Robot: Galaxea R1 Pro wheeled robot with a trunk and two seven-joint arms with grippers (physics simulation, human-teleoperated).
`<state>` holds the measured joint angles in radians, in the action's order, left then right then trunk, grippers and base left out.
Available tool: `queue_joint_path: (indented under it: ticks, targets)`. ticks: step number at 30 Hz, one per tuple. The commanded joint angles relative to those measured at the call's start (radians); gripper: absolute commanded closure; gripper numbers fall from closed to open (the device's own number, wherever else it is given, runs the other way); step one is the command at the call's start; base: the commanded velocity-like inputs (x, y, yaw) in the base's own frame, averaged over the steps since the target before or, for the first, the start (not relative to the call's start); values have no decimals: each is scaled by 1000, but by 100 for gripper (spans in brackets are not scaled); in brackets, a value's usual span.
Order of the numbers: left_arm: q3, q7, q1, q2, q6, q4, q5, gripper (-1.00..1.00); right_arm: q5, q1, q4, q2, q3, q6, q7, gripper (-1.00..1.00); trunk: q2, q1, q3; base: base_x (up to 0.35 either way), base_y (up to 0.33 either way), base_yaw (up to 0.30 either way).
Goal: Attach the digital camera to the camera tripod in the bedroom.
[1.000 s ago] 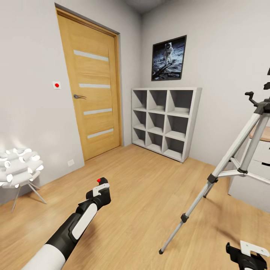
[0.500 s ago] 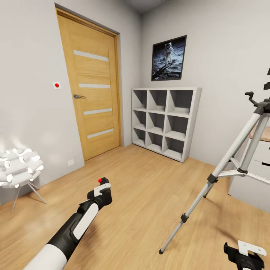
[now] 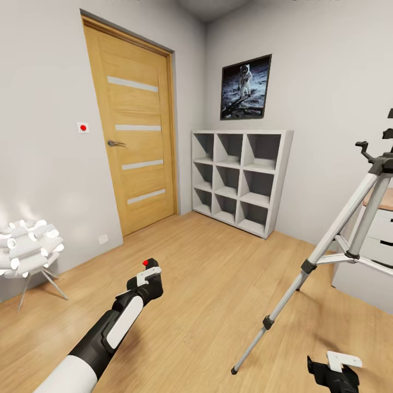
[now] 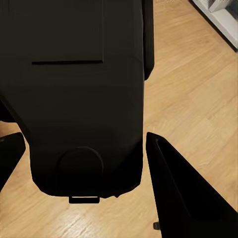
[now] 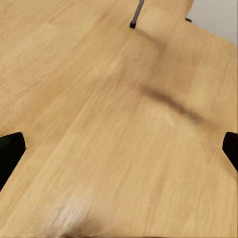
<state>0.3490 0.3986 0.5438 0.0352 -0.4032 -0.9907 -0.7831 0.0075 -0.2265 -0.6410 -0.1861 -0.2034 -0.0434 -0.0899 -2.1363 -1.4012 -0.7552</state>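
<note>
At near left, the left gripper (image 3: 146, 277) is clamped on the digital camera (image 4: 79, 94), its red mark up. The oak door (image 3: 134, 131) and white shelf (image 3: 240, 177) stand far. The camera tripod (image 3: 349, 218) stands right; the right gripper (image 3: 333, 374), fingers apart, hangs near right.

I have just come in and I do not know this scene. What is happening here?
A two-armed robot stands in a bedroom with a light wood floor. Its left gripper is shut on a small black boxy digital camera with a red mark, held low above the floor. The tall tripod with silver legs stands to the right, near the desk, its black head bare, so the camera is not yet attached. The right gripper is open, holds nothing, and points at the floor.
</note>
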Motion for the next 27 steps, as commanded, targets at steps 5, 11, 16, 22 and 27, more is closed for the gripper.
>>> queue_joint_path:
  ticks: [5, 11, 16, 22, 27]
  targets:
    - [4, 8, 1, 1, -2, -1, -7, 100, 0, -1, 46, 1, 71, -3, 42, -100, 35, 19, 15, 0, 0, 0]
    - [4, 8, 1, 2, -2, 1, -7, 100, -1, -1, 90, 2, 145, -9, 73, -100, 77, 42, 34, 0, 0, 0]
    - [4, 8, 1, 2, -2, 3, -6, 100, -2, -1, 100, 2, 165, -11, 80, -100, 112, 62, 49, 0, 0, 0]
    - [4, 8, 1, 2, -2, 4, -6, 100, -2, -1, 103, 2, 171, -13, 82, -100, 154, 85, 68, 0, 0, 0]
    - [4, 8, 1, 2, -2, 4, -6, 100, -3, -1, 104, 2, 172, -13, 82, -100, 189, 104, 84, 0, 0, 0]
